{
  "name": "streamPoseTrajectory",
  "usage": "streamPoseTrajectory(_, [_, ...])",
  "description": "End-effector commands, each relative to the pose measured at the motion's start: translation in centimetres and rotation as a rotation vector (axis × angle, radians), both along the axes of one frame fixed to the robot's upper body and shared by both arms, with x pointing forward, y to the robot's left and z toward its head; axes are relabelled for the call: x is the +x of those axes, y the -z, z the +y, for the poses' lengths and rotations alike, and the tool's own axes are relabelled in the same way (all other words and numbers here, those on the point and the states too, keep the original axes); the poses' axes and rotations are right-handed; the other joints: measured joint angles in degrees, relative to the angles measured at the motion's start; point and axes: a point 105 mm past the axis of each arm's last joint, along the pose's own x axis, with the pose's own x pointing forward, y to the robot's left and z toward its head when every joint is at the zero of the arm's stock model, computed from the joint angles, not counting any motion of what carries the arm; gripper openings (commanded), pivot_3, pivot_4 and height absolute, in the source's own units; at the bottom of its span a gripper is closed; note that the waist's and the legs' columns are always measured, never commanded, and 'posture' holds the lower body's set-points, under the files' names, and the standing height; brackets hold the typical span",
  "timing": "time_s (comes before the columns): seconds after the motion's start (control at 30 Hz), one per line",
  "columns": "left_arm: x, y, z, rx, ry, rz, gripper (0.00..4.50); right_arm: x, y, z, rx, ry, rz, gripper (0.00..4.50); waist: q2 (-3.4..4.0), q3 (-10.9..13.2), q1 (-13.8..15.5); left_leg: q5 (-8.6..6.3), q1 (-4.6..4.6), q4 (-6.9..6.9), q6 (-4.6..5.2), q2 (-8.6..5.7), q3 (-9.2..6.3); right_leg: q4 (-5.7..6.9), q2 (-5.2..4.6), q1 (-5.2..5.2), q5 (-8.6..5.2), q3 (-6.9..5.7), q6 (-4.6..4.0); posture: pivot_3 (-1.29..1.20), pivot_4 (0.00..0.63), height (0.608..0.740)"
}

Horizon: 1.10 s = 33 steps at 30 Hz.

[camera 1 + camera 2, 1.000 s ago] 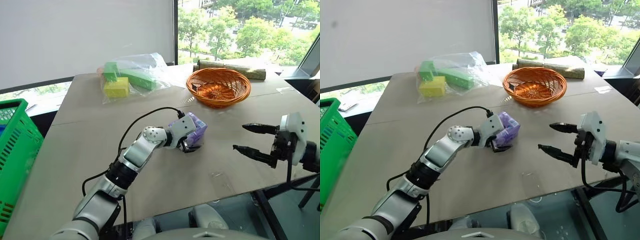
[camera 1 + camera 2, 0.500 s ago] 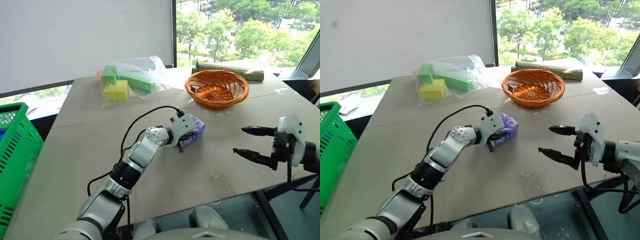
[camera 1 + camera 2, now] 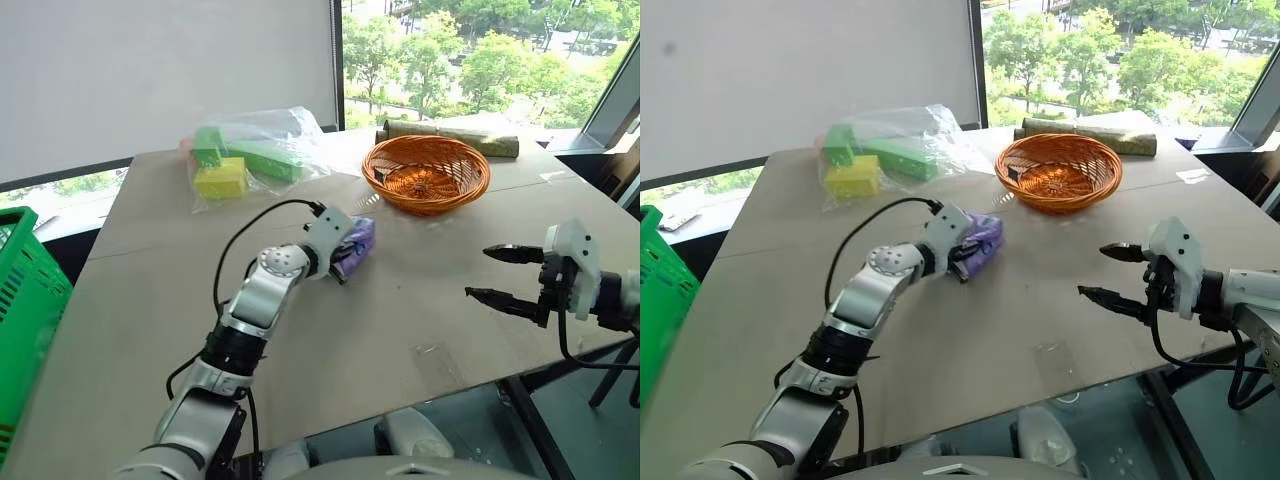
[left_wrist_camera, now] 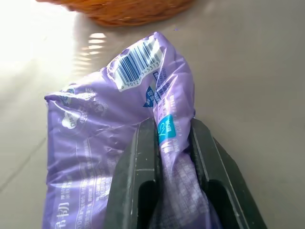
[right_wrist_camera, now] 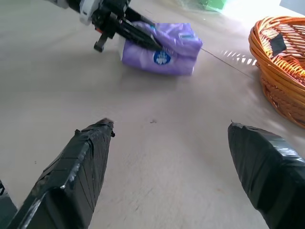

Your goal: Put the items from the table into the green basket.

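Holding the purple tissue pack (image 3: 355, 243) at frame centre, left gripper (image 4: 174, 157) pinches a fold. Green basket (image 3: 25, 300) sits far left (the carry goes that way, across the surface (image 3: 420, 330)). Right gripper (image 3: 503, 274) wide, empty, lower right.

On the soft purple plastic tissue pack (image 4: 119, 143) I see a barcode. Its digits begin 6 9012. The other print is too small to read.

glossy crinkled plastic tissue pack (image 4: 119, 119); matt wood table (image 3: 400, 320); woven wicker basket (image 3: 425, 175).
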Motion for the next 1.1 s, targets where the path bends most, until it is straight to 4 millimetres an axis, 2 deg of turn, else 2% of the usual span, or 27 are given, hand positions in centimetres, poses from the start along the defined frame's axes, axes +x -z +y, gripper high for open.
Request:
streamPoseTrajectory(0.03, [1.2,-8.0,4.6,0.015,-0.130,-0.218,0.19,-0.2,-3.1,2.5,0.144,-0.127,-0.075,4.16,-0.03,0.0,0.2,0.01,-0.20,0.00,0.00,0.00,0.00,0.01,0.01,-0.18,0.01,0.00,0.01,-0.26,0.000,0.740])
streamPoseTrajectory(0.13, [1.2,-12.0,9.3,0.093,-0.266,-0.313,0.19,-0.4,-5.5,5.4,0.283,-0.255,-0.088,4.16,0.00,0.1,0.4,0.02,-0.81,0.02,0.00,-0.01,-0.01,0.05,0.05,-0.72,0.03,0.01,0.02,-0.23,0.000,0.740])
streamPoseTrajectory(0.23, [0.5,-16.2,13.7,0.169,-0.416,-0.418,0.19,-0.5,-7.5,8.0,0.375,-0.368,-0.098,4.16,0.02,0.1,1.3,0.00,-0.83,-0.04,-0.01,-0.01,-0.02,-0.01,0.03,-0.73,0.03,0.00,0.01,-0.19,0.000,0.740])
streamPoseTrajectory(0.33, [-1.6,-19.9,18.1,0.284,-0.583,-0.505,0.19,-0.4,-9.4,9.9,0.450,-0.468,-0.107,4.16,0.00,0.2,2.7,0.00,-0.89,-0.11,-0.02,-0.01,-0.02,-0.03,-0.04,-0.81,0.05,-0.01,-0.04,-0.14,0.000,0.740])
streamPoseTrajectory(0.4, [-3.3,-20.9,20.8,0.358,-0.676,-0.512,0.19,-0.2,-10.5,10.9,0.492,-0.515,-0.115,4.16,-0.01,0.2,3.9,-0.01,-0.92,-0.14,-0.04,-0.01,0.00,-0.02,-0.06,-0.88,0.11,-0.01,-0.15,-0.11,0.000,0.740])
streamPoseTrajectory(0.47, [-4.9,-20.8,23.3,0.408,-0.757,-0.497,0.19,0.1,-11.2,11.6,0.517,-0.546,-0.123,4.16,0.00,0.2,5.1,-0.02,-0.92,-0.18,-0.05,-0.02,0.08,-0.02,-0.12,-0.94,0.15,0.01,-0.22,-0.08,0.000,0.740])
streamPoseTrajectory(0.5, [-5.8,-20.2,25.0,0.446,-0.805,-0.467,0.19,0.3,-11.3,11.9,0.522,-0.555,-0.122,4.16,0.00,0.2,6.0,-0.02,-0.92,-0.21,-0.06,-0.01,0.13,0.00,-0.16,-0.96,0.15,0.04,-0.23,-0.06,0.000,0.740])
streamPoseTrajectory(0.63, [-8.7,-18.5,29.1,0.511,-0.922,-0.396,0.19,1.2,-10.5,12.3,0.486,-0.552,-0.106,4.16,-0.01,0.2,9.4,-0.03,-0.93,-0.22,-0.06,0.00,0.22,0.08,-0.25,-1.07,0.17,0.02,-0.27,-0.04,0.000,0.740])
streamPoseTrajectory(0.73, [-10.1,-17.8,30.5,0.512,-0.960,-0.368,0.19,1.5,-10.1,12.5,0.469,-0.549,-0.107,4.16,-0.27,0.1,11.9,-0.02,-1.01,-0.18,-0.07,0.01,0.24,0.12,-0.32,-1.16,0.20,-0.06,-0.32,-0.02,0.000,0.740])
streamPoseTrajectory(0.87, [-10.8,-16.8,31.9,0.507,-0.983,-0.355,0.19,1.6,-10.1,12.8,0.473,-0.547,-0.115,4.16,-0.31,0.1,14.3,-0.18,-1.04,-0.16,-0.33,0.00,0.27,0.07,-0.56,-1.21,0.26,-0.18,-0.45,-0.02,0.000,0.740])
streamPoseTrajectory(0.93, [-10.9,-16.3,32.5,0.533,-0.984,-0.349,1.21,1.6,-10.1,12.9,0.469,-0.545,-0.120,4.16,-0.27,0.1,14.5,-0.19,-1.04,-0.16,-0.36,-0.01,0.30,0.08,-0.71,-1.21,0.28,-0.25,-0.52,-0.03,0.000,0.740])
streamPoseTrajectory(1.0, [-10.9,-15.9,33.0,0.540,-0.989,-0.350,1.76,1.7,-10.0,12.9,0.463,-0.540,-0.123,4.16,-0.24,0.1,14.5,-0.19,-1.04,-0.17,-0.36,-0.01,0.35,0.09,-0.83,-1.21,0.27,-0.28,-0.56,-0.04,0.000,0.740])
streamPoseTrajectory(1.03, [-10.9,-15.4,33.5,0.551,-0.996,-0.347,2.31,1.7,-9.8,12.9,0.458,-0.533,-0.125,4.16,-0.24,0.1,14.3,-0.19,-1.05,-0.19,-0.37,-0.01,0.35,0.08,-0.85,-1.21,0.25,-0.29,-0.62,-0.04,0.000,0.740])
streamPoseTrajectory(1.1, [-10.6,-15.1,33.7,0.501,-1.004,-0.387,3.06,1.9,-9.5,12.7,0.441,-0.518,-0.127,4.16,-0.17,0.0,14.1,-0.19,-1.05,-0.23,-0.37,-0.01,0.36,0.07,-0.89,-1.22,0.25,-0.29,-0.63,-0.04,0.000,0.740])
